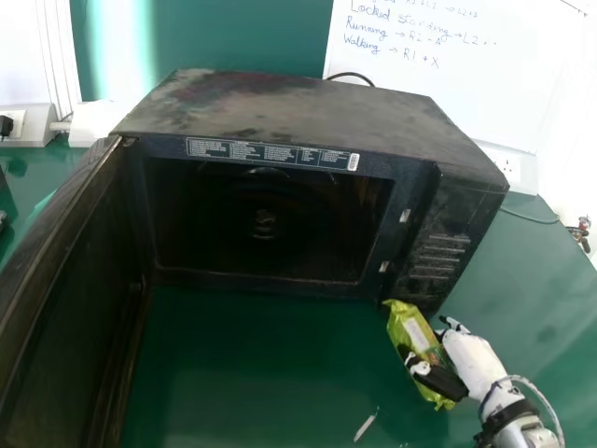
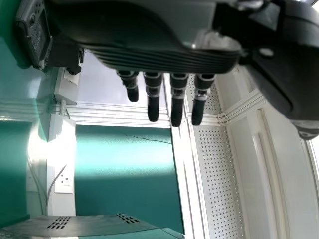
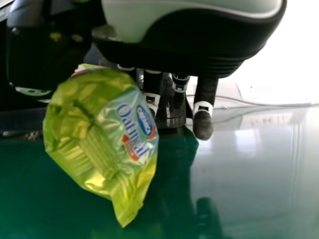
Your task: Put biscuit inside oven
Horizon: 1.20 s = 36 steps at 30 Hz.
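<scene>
Biscuit packet of shiny, crinkled yellow-green wrapping [image 1: 410,329] sits between 4 and 5 o'clock in the head view, outside the oven, gripped by the black-and-white right hand [image 1: 474,362]. The dark thumb lies across the wrapping, with the fingers on the other side. The packet slants, its upper end pointing to 11 o'clock, near the front corner of the black, boxy, dusty-topped metal microwave oven [image 1: 308,110]; whether the two touch, I cannot tell. The oven's dark door [image 1: 70,289] stands open at 8 to 9 o'clock, and its black control panel [image 1: 443,233] is at 3 o'clock. Under them is the smooth green bench [image 1: 270,373]. In the left wrist view, the left hand [image 2: 177,97] is open, its dark fingers straight. A white writing board [image 1: 438,84] hangs at 1 o'clock.
</scene>
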### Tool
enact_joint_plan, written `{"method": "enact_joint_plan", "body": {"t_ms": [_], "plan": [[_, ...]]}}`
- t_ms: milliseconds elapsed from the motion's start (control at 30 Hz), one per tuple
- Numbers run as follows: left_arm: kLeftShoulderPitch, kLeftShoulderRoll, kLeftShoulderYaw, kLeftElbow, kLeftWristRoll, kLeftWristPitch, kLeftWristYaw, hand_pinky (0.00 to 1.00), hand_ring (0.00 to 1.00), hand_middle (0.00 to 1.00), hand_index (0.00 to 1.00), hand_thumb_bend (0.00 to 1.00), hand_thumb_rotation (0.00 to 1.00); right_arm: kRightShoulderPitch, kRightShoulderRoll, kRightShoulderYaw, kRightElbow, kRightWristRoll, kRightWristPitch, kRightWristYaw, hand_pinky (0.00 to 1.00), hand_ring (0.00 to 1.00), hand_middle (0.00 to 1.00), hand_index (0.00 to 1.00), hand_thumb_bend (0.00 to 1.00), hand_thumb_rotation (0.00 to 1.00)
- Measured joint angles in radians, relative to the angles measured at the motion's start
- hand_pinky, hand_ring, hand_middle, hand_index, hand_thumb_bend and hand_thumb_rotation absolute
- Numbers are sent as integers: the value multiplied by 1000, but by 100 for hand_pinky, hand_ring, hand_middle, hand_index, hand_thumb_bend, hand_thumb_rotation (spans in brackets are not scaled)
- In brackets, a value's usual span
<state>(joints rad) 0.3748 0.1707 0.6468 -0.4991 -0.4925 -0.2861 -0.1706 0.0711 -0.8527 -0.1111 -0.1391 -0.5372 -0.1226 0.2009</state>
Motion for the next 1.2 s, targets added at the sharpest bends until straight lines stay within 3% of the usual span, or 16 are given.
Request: {"method": "enact_joint_plan", "body": {"t_ms": [433, 667, 1100, 1200], "plan": [[-6, 0, 0, 3, 1, 0, 0, 98, 91, 91, 90, 100, 100, -14, 94, -18, -189, 125, 242, 185, 13, 17, 44, 48, 53, 0], [-7, 0, 0, 3, 1, 0, 0, 99, 91, 91, 90, 100, 100, -42, 140, 1, -253, 154, 333, 228, 11, 17, 44, 48, 53, 0], [-12, -1, -1, 3, 9, 0, 1, 98, 91, 90, 89, 100, 100, -128, 260, 141, -375, 141, 526, 259, 10, 16, 44, 48, 53, 0], [-14, -1, -2, 4, 9, 0, 1, 98, 91, 91, 90, 100, 100, -154, 285, 187, -377, 122, 540, 258, 10, 16, 44, 48, 53, 0]]}}
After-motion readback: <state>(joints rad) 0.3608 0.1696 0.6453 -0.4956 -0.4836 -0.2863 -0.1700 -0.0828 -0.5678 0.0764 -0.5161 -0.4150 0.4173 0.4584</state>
